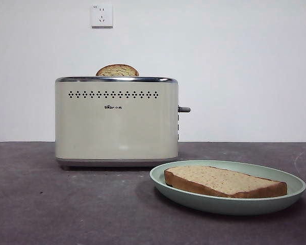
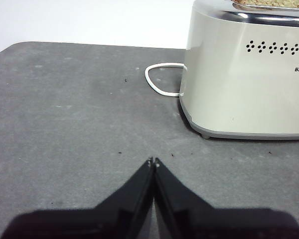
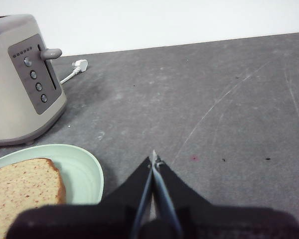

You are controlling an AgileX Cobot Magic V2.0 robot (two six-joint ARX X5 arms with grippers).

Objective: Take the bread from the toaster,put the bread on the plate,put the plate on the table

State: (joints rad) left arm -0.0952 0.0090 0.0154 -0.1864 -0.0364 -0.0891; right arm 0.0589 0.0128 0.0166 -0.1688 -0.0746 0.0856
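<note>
The bread (image 1: pixel 222 181), a tan speckled slice with brown crust, lies flat on the pale mint plate (image 1: pixel 229 205). That plate rests on the dark grey table (image 1: pixel 41 204), just right of and in front of the cream toaster (image 1: pixel 116 122). My right gripper (image 3: pixel 153 158) is shut and empty, low over the table beside the plate (image 3: pixel 82 172) and bread (image 3: pixel 20 194). My left gripper (image 2: pixel 153 162) is shut and empty too, over bare table off the toaster's (image 2: pixel 249 79) other end. Neither gripper shows in the front view.
A second domed slice (image 1: pixel 117 70) sticks up from a toaster slot. The grey lever (image 3: pixel 51 52) and control panel face the plate side. A white cord (image 2: pixel 157 82) loops behind the toaster, its plug (image 3: pixel 80 64) lying on the table. A wall socket (image 1: pixel 102 16) is above.
</note>
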